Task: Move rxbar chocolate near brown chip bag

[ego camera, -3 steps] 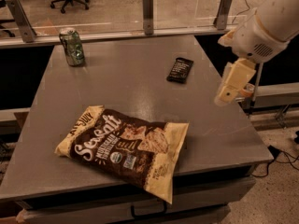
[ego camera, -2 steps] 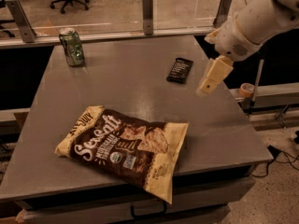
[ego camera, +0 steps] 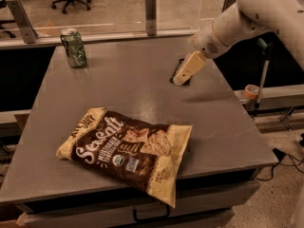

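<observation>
The rxbar chocolate [ego camera: 176,70] lies flat on the grey table [ego camera: 118,84] at its far right. Only its dark left edge shows, because my gripper covers the rest. My gripper [ego camera: 184,76] is cream-coloured, comes in from the upper right and hangs right over the bar, at or just above it. The brown chip bag [ego camera: 126,148] lies flat near the table's front edge, left of centre, with cream-yellow ends and white script. It is well apart from the bar, towards the front left.
A green can [ego camera: 73,47] stands upright at the table's far left corner. A glass partition with metal posts [ego camera: 150,12] runs along the back edge. A small tape roll [ego camera: 251,90] sits on a ledge right of the table.
My gripper has moved left and down from beyond the table's right edge to right over the rxbar, which it now mostly hides. The bag and can have not moved.
</observation>
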You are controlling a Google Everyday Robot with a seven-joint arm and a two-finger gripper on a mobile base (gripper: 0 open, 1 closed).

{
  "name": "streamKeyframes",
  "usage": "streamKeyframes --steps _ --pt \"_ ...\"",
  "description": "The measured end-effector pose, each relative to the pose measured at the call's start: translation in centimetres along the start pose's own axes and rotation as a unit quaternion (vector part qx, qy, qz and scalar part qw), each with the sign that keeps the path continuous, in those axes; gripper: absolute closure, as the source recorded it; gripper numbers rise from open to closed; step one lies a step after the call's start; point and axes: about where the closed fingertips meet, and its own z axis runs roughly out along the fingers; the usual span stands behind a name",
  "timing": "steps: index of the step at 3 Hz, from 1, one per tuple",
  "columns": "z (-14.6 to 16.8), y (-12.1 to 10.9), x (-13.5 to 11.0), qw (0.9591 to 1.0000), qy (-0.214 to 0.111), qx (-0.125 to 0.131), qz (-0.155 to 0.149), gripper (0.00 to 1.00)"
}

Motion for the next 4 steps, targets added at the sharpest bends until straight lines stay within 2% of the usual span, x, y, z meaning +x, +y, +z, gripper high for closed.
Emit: streamKeyframes --steps 1,2,3,4 --pt "2.9 -1.9 0.9 0.9988 -0.013 -0.016 0.045 0.00" --pt "4.8 -2.6 2.6 0.9955 -0.010 -0.034 0.088 0.00" --pt "5.6 -3.0 4.1 0.9924 -0.005 -0.043 0.115 0.19" --pt "5.6 -3.3 4.6 0.9909 -0.008 -0.049 0.125 0.41"
